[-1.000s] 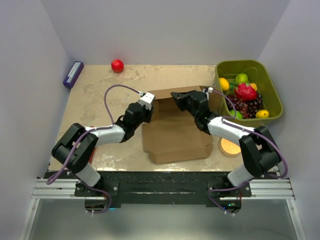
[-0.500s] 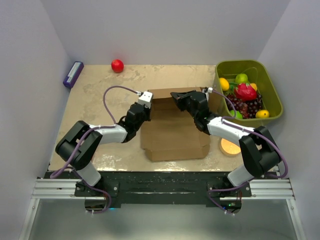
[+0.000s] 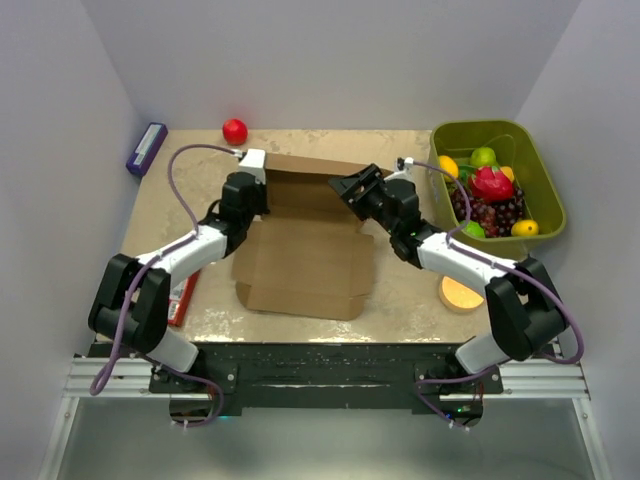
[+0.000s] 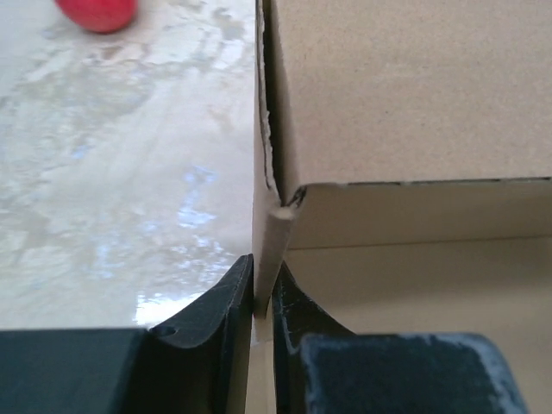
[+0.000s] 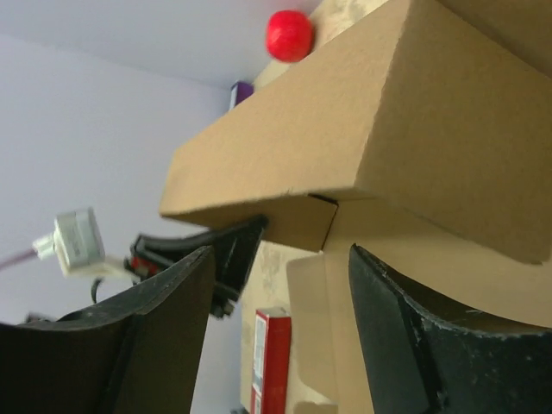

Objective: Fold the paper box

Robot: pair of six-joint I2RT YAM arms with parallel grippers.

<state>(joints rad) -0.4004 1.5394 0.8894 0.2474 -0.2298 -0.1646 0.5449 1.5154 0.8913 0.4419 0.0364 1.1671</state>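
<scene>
The paper box [image 3: 305, 255] lies open in the middle of the table, brown cardboard with its back wall [image 3: 310, 178] folded up. My left gripper [image 3: 250, 192] is at the box's back left corner. In the left wrist view this gripper [image 4: 263, 285] is shut on a thin upright side flap [image 4: 274, 233] of the box. My right gripper [image 3: 348, 190] hovers at the back wall's right end. In the right wrist view its fingers [image 5: 172, 319] stand wide apart, open around nothing, with the box's raised wall [image 5: 388, 112] just above and beyond them.
A green bin [image 3: 480, 126] of fruit stands at the back right. An orange disc [image 3: 460, 292] lies by the right arm. A red ball [image 3: 235, 131] and a purple block [image 3: 146, 148] sit at the back left. A red carton [image 3: 183, 295] lies left of the box.
The box has slid left and towards the back, pulled by the left gripper, which closed tighter on its flap. The right gripper has opened and its arm has barely shifted.
</scene>
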